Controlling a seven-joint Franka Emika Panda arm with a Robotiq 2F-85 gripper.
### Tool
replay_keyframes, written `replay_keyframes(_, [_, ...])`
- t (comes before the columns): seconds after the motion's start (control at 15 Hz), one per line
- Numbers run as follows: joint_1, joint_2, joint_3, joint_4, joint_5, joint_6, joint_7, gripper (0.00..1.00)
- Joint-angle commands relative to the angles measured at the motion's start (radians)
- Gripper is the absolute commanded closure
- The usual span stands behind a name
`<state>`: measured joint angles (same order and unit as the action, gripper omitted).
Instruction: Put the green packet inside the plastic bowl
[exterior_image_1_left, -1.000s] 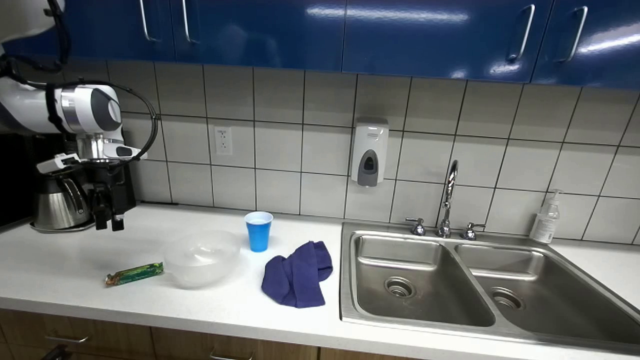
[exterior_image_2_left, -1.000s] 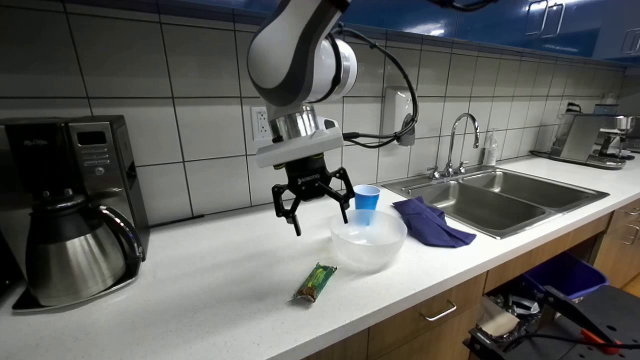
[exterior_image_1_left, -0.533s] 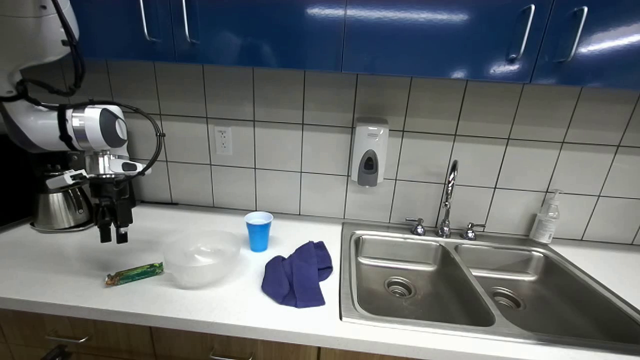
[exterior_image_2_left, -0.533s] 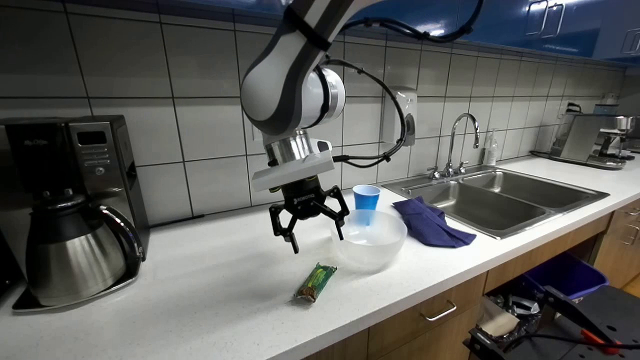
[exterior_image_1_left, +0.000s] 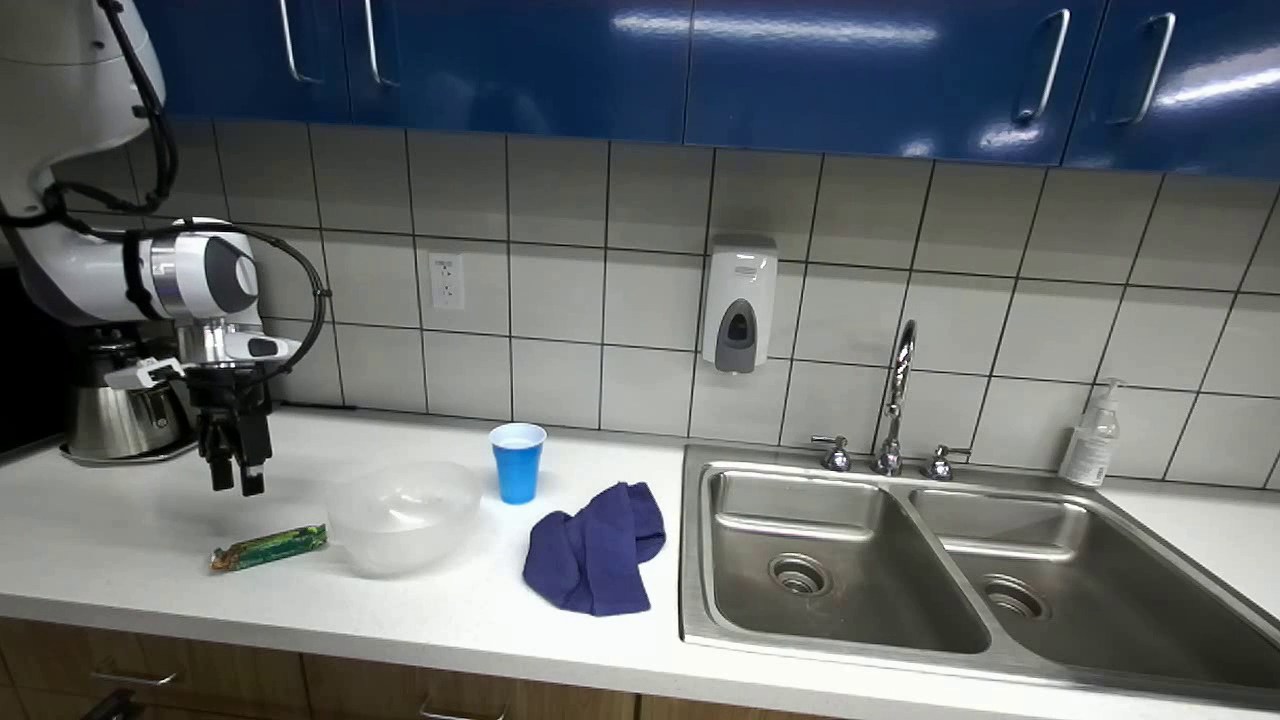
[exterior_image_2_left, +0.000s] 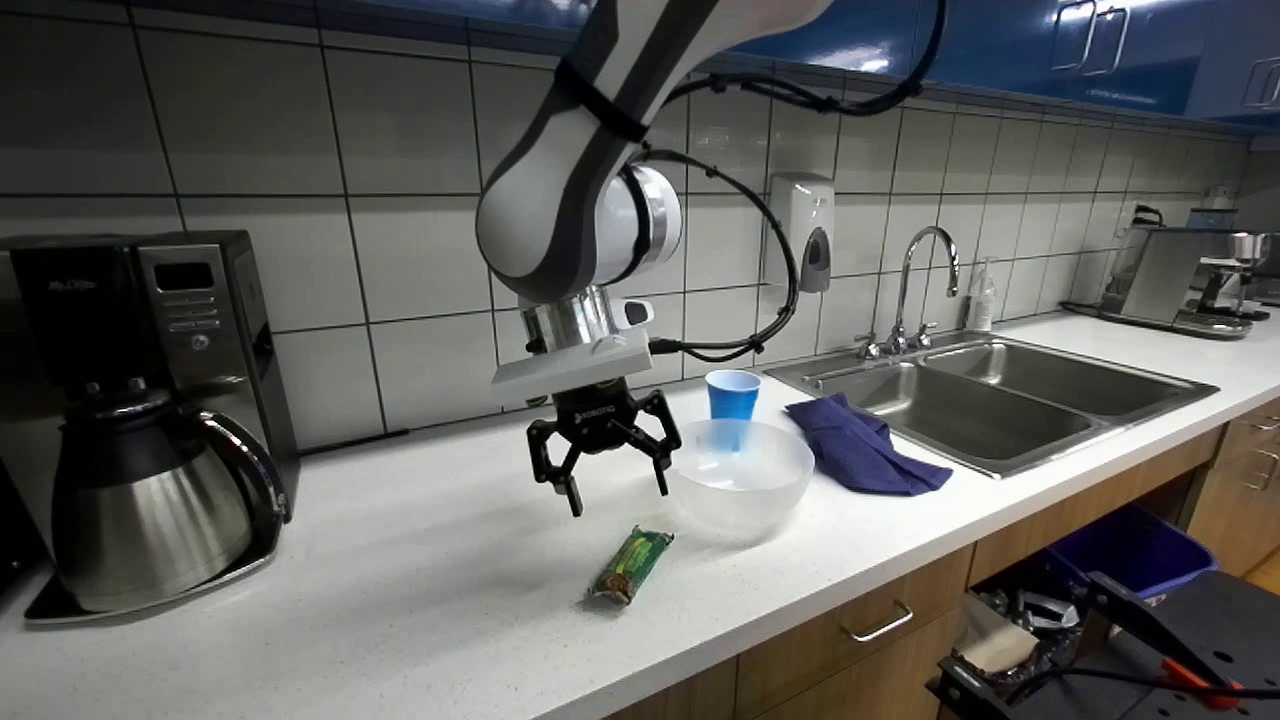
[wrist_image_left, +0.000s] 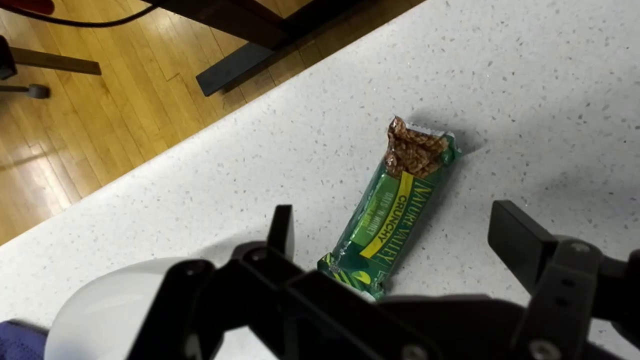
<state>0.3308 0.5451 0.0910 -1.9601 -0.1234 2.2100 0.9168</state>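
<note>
The green packet lies flat on the white counter beside the translucent plastic bowl. In an exterior view the packet lies in front of the bowl and toward the coffee maker. My gripper is open and empty, pointing down above the counter, behind the packet and above its level. It also shows in an exterior view. In the wrist view the packet lies between the spread fingers; its lower end is partly hidden by the gripper. The bowl is partly hidden behind the left finger.
A blue cup stands behind the bowl. A purple cloth lies between bowl and sink. A coffee maker with a steel carafe stands at the back. The counter's front edge is near the packet.
My gripper has moved down toward the counter and closer to the packet, staying open. The packet, bowl, cup and cloth have not moved.
</note>
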Motion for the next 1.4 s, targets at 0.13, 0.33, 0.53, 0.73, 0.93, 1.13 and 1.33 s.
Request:
replay_keyframes(0.13, [0.018, 0.042, -0.027, 0.026, 0.018, 0.041, 0.037, 0.0])
replay_keyframes(0.33, [0.018, 0.061, -0.032, 0.025, 0.022, 0.06, 0.042, 0.0])
replay_keyframes(0.53, [0.022, 0.079, -0.038, 0.027, 0.024, 0.077, 0.043, 0.0])
replay_keyframes(0.73, [0.027, 0.094, -0.044, 0.026, 0.023, 0.089, 0.045, 0.0])
replay_keyframes(0.93, [0.036, 0.108, -0.052, 0.023, 0.016, 0.116, 0.051, 0.0])
replay_keyframes(1.13, [0.046, 0.121, -0.065, 0.021, 0.012, 0.144, 0.059, 0.0])
replay_keyframes(1.33, [0.06, 0.134, -0.079, 0.018, 0.01, 0.177, 0.071, 0.0])
